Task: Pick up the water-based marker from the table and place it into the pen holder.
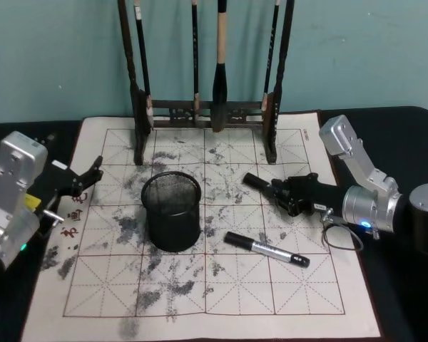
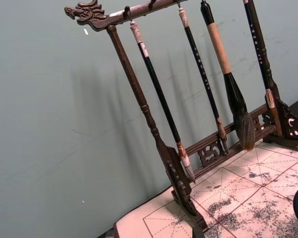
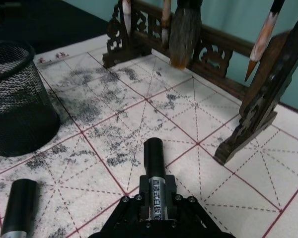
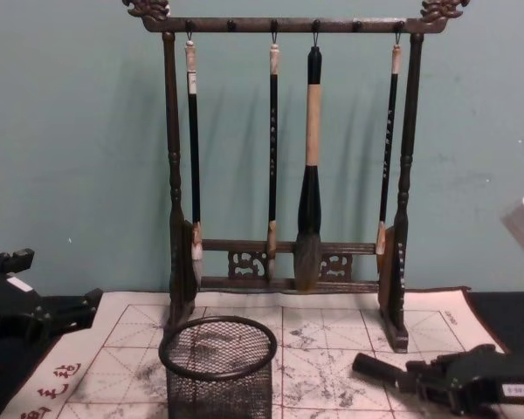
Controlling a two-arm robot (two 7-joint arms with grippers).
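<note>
One black wire-mesh cup, two stubby silver-grey markers: right tool pinches one marker, other marker lies lower centre; left tool parked mid-left.

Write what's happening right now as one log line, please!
right gripper: shut on marker, right of pen holder | second marker: lying on mat | pen holder: upright | left gripper: parked at mat's left edge

The water-based marker shows little but its black end. The right gripper clamps around the barrel and covers most of it, but the print on the label is large enough to read in the right wrist view. A second marker runs off the edge of the right wrist view. The pen holder loses its base below the chest view, and the brush rack loses its top bar in the head view.
</note>
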